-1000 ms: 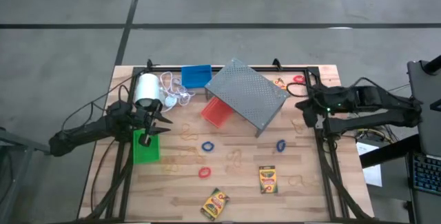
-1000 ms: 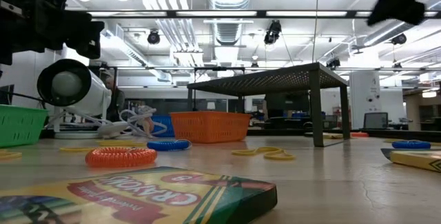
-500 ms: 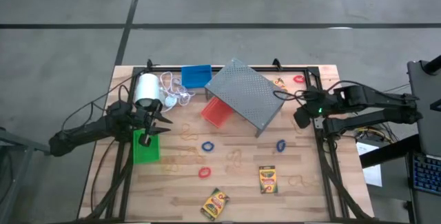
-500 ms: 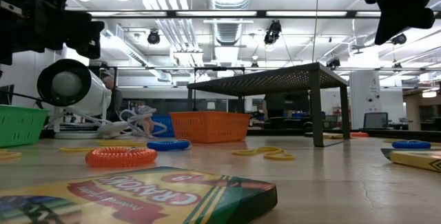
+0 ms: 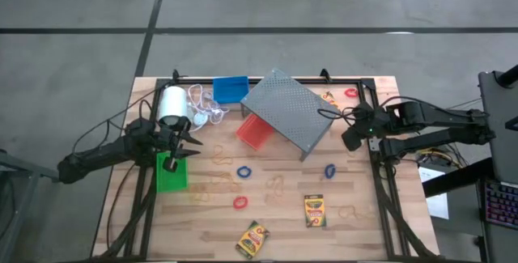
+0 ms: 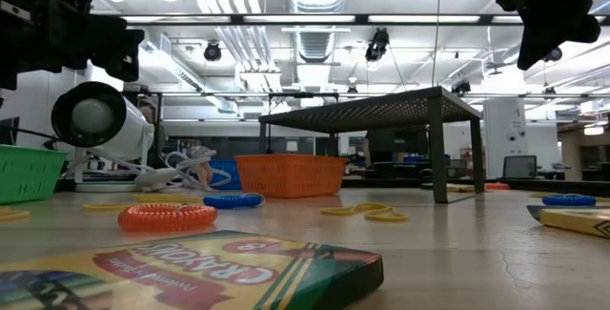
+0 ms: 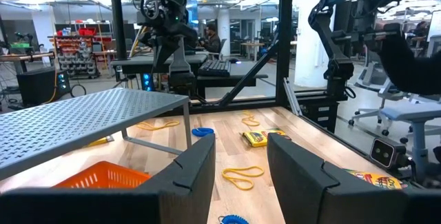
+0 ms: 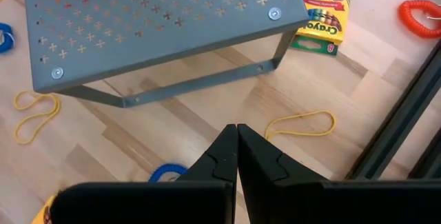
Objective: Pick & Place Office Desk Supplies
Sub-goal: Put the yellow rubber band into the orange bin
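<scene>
Left gripper [image 5: 184, 147] at the bench's [image 5: 364, 235] left edge, just above the green bin [image 5: 171, 174] — fingers [image 7: 182, 176] spread, nothing between them. White lamp [image 5: 171, 106] with its white cord [image 5: 202, 105] lying just beyond, toward the far-left corner. Blue bin [image 5: 230, 89] at the far edge, right of the cord. Grey perforated rack [image 5: 290, 112] standing mid-bench toward the far side, tilted askew to the bench edges, with the red-orange bin [image 5: 255, 130] half under its near-left corner. Blue ring band [image 5: 244, 171] nearer than the orange bin, red ring band [image 5: 239, 202] nearer still. Yellow rubber loops scattered on the wood around them. One crayon box [image 5: 252, 239] at the near edge, lying at a slant; a second crayon box [image 5: 314, 210] to its right, squared up to the bench edge. Another blue ring band [image 5: 329, 171] between that box and the rack's right leg. A further crayon box [image 8: 322, 9] on the far side, partly hidden behind the rack's right end, and a red ring band [image 5: 350, 93] just right of it near the far-right corner. Right gripper [image 5: 350, 140] raised over the bench's right side, just off the rack's right end — fingers [image 8: 222, 156] pressed together, holding nothing, pointing down at bare wood with a yellow loop [image 8: 301, 123] and a blue band's edge close by.
</scene>
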`<control>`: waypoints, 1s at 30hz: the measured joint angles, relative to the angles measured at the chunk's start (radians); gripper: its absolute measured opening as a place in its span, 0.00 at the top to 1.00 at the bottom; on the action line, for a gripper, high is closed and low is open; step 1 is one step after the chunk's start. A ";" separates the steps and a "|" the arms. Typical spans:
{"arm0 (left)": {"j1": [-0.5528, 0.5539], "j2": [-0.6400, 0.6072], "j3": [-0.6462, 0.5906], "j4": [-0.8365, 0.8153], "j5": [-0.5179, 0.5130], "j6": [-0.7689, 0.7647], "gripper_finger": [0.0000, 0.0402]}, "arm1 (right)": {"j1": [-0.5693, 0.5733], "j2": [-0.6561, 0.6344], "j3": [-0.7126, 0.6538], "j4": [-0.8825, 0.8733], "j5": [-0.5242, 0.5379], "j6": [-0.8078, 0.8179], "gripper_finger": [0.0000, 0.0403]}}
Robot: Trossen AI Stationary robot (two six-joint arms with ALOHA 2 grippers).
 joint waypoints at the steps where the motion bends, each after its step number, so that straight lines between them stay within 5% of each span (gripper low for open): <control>1: 0.000 0.000 0.000 0.000 0.000 0.000 0.67 | 0.000 0.000 0.000 0.000 0.000 0.000 0.98; 18: 0.000 0.000 0.000 0.000 0.000 0.000 0.67 | 0.000 0.053 -0.021 -0.036 0.000 0.005 0.98; 30: 0.000 0.000 0.000 0.000 0.000 0.000 0.67 | 0.000 0.155 -0.204 -0.033 -0.037 0.120 0.98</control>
